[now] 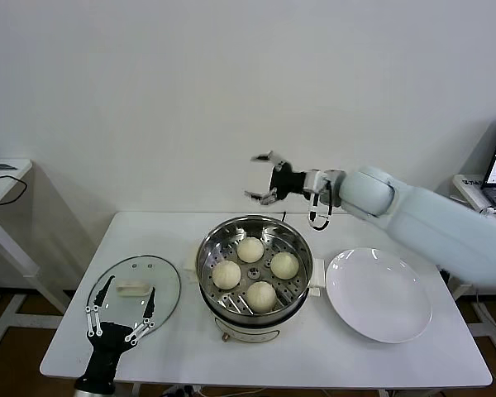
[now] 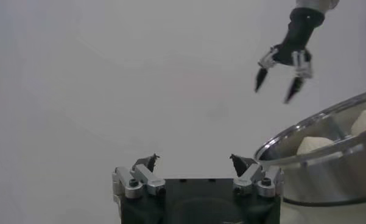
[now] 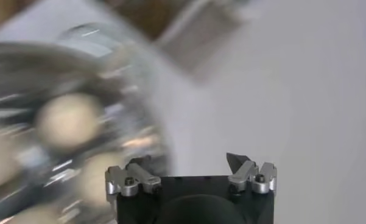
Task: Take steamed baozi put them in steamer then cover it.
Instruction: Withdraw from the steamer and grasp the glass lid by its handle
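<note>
I see all four steamed baozi (image 1: 250, 249) sitting on the perforated tray inside the steamer (image 1: 254, 314), which stands at the middle of the white table (image 1: 314, 356). They lie in a loose ring around the tray's centre knob, none touching another as far as I can tell.

The cover (image 1: 167, 285) lies flat on the table to the robot's left of the steamer, its cream-white oblong handle facing up. My left gripper (image 1: 121, 318) hovers over the near edge of that glass lid with its fingers spread wide — one on each side of the handle, not gripping anything. In the left wrist view, the left gripper (image 2: 193, 163) shows the same wide gap, with the steamer's (image 2: 329, 164) shiny rim close beside it and two buns peeking over the edge.

My right gripper (image 1: 259, 177) is raised in the air behind the steamer, above its far rim and clear of it; its fingers stand apart and carry nothing. The right wrist view is smeared, so I can only make out the right gripper (image 3: 190, 163) parted, with blurred buns in the pot below.

A white plate (image 1: 379, 294) rests on the table just to the right of the steamer.
</note>
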`<state>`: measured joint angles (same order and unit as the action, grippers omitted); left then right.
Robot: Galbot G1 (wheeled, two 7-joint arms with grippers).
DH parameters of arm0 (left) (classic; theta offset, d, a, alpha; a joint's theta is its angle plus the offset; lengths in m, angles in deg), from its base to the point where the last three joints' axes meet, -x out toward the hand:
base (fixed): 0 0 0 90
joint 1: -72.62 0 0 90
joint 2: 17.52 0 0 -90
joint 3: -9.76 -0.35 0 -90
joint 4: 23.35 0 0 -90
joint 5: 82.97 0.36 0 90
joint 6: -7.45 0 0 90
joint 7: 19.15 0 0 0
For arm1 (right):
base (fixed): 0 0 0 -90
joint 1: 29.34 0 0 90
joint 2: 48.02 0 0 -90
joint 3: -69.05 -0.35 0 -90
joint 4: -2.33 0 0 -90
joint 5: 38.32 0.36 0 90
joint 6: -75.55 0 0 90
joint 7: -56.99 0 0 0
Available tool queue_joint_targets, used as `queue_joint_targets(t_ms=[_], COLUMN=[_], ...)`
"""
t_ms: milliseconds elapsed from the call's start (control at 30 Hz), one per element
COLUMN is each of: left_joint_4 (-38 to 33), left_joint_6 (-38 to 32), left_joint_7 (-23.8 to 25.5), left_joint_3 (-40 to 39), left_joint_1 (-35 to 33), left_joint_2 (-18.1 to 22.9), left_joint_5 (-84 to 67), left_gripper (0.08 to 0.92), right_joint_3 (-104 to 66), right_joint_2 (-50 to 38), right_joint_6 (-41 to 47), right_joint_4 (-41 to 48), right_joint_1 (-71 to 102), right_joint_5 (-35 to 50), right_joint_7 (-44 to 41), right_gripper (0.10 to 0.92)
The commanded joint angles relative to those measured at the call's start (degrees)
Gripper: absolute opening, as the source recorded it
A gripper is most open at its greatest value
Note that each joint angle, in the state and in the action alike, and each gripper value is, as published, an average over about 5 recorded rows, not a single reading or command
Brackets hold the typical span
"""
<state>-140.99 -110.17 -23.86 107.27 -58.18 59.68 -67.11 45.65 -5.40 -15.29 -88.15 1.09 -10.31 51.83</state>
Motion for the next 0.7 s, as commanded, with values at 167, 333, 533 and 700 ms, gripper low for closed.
queue_joint_targets(t_ms=[167, 333, 533, 700], left_joint_4=[3.11, 7.34, 12.66, 19.4], left_joint_6=[1.54, 2.66, 6.97, 10.48], left_joint_7=[-9.55, -13.14, -13.85, -13.34], left_joint_3=[-0.12, 0.52, 1.84, 2.47], left_joint_1=[4.72, 6.39, 7.25, 9.32], left_joint_2=[-1.11, -2.01, -4.51, -5.87], left_joint_5=[15.64, 27.42, 37.99, 45.01], left_gripper=[0.823, 0.823, 0.823, 0.823], right_joint_3=[-50.36, -58.35, -62.12, -63.07], right_joint_2=[3.62, 13.35, 20.83, 24.8], right_joint_6=[-7.83, -14.89, -21.68, -24.22], right_joint_4=[-3.19, -1.42, -0.48, -1.7], right_joint_1=[54.69, 64.91, 71.51, 75.34], right_joint_5=[0.52, -4.63, -8.74, -11.2], right_joint_7=[25.22, 22.31, 19.83, 18.07], right_gripper=[0.823, 0.823, 0.823, 0.823])
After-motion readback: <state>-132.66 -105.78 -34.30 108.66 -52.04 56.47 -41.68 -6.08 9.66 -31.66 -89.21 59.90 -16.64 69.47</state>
